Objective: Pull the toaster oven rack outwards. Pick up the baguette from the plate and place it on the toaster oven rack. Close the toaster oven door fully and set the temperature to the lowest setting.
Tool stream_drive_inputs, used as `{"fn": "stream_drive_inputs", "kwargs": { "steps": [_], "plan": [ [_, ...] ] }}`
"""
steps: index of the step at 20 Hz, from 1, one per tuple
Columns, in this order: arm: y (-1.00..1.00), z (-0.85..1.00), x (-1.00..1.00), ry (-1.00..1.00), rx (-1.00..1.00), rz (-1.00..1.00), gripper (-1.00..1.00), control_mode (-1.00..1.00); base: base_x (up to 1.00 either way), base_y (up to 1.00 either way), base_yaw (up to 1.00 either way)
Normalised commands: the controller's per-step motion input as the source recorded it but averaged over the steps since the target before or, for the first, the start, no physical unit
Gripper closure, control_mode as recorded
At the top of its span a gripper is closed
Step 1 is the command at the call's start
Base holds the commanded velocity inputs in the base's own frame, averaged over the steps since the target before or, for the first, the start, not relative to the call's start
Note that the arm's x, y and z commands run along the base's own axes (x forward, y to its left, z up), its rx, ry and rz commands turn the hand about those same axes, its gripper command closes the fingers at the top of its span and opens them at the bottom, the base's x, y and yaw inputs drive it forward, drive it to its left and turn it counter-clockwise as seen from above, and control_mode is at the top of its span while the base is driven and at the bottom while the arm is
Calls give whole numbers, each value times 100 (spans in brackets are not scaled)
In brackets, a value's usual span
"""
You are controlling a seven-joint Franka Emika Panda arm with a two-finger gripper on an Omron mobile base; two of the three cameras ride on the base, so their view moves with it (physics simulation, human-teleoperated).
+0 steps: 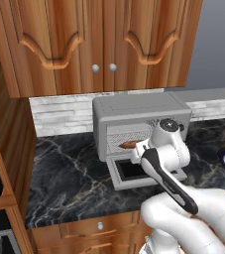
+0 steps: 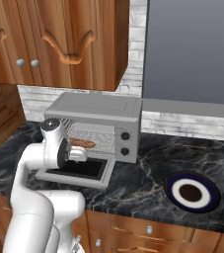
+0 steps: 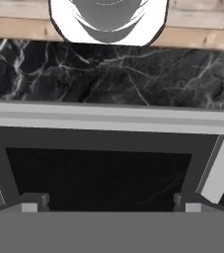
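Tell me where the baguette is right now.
The baguette lies inside the open toaster oven, on the toaster oven rack, toward the cavity's left side in the right base view. The plate sits bare on the counter to the right.

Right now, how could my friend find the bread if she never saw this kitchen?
Look on the black marble counter for the grey toaster oven under the wooden cupboards. Its door hangs open and flat. Inside, on the silvery wire rack, lies the baguette: the single long reddish-brown thing among all that grey metal.
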Motion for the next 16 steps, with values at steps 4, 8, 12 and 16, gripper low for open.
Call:
{"fn": "stream_drive_inputs", "kwargs": {
  "steps": [4, 8, 12, 16],
  "plan": [
    [0, -19, 22, 0, 0, 0, -100, -100, 0, 0, 0],
    [0, -18, 28, 0, 0, 0, -100, -100, 0, 0, 0],
    [0, -14, 31, 0, 0, 0, -100, -100, 0, 0, 0],
    [0, -14, 27, 0, 0, 0, -100, -100, 0, 0, 0]
  ]
}}
